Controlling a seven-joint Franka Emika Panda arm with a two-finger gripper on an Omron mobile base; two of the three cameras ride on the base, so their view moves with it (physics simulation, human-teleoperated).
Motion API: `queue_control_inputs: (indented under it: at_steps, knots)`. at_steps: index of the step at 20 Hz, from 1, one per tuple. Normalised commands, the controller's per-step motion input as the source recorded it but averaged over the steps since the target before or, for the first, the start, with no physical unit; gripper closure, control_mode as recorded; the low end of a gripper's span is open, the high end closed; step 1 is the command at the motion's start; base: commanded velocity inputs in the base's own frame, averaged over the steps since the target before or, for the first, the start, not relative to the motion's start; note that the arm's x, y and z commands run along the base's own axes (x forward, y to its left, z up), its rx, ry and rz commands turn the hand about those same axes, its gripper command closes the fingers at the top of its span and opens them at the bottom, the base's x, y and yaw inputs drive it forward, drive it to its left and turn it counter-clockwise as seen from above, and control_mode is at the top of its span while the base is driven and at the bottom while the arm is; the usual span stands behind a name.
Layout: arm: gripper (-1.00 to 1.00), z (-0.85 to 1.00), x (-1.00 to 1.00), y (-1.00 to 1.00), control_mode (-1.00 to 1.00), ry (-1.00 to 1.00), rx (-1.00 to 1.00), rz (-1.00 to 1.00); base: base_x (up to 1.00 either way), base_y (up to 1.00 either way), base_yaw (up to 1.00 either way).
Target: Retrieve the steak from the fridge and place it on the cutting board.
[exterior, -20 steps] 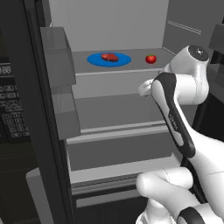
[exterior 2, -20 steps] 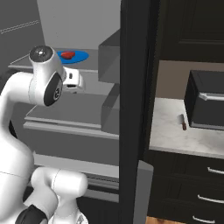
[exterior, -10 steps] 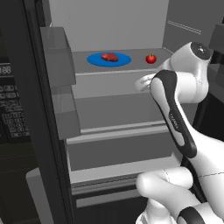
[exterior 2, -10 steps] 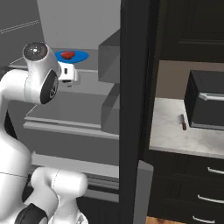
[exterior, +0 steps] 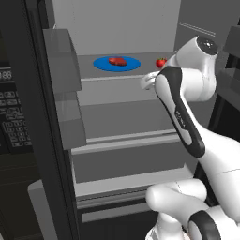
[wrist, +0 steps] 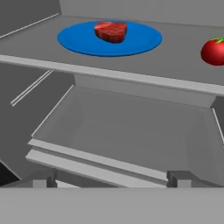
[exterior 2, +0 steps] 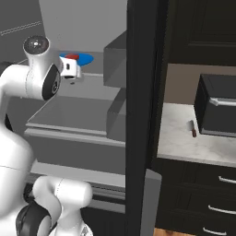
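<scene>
The steak [wrist: 112,31] is a small dark-red slab lying on a round blue plate [wrist: 78,41] on an upper shelf of the open fridge [exterior: 117,23]. From the left base view the steak [exterior: 117,61] sits mid-shelf; in the right base view the steak [exterior 2: 71,56] peeks out behind the hand. My gripper [exterior: 147,80] hangs in front of and just below that shelf's edge, right of the plate, open and holding nothing. Its fingertips [wrist: 43,180] stand wide apart in the hand view. The cutting board is out of view.
A red tomato [wrist: 213,51] rests on the same shelf, right of the plate. Translucent door bins [exterior: 63,61] jut out on the left. A lower shelf [wrist: 131,131] lies beneath. A black toaster oven [exterior 2: 216,110] and a small knife [exterior 2: 193,129] sit on the counter to the right.
The hand has risen and edged toward the plate's shelf. Steak, plate and tomato have stayed put.
</scene>
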Motion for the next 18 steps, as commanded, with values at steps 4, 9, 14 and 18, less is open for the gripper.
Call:
queue_control_inputs:
  at_steps: [4, 9, 14, 18]
  knots:
    - [-1.00, 0.19, 0.36, 0.00, -1.00, 0.00, 0.00, 0.00, 0.00, 0.00, 0.00]
    - [-1.00, 0.09, 0.41, 0.12, -1.00, 0.00, 0.00, 0.00, 0.00, 0.00, 0.00]
    - [-1.00, 0.00, 0.39, 0.15, -1.00, 0.00, 0.00, 0.00, 0.00, 0.00, 0.00]
    - [-1.00, 0.00, 0.44, 0.12, -1.00, 0.00, 0.00, 0.00, 0.00, 0.00, 0.00]
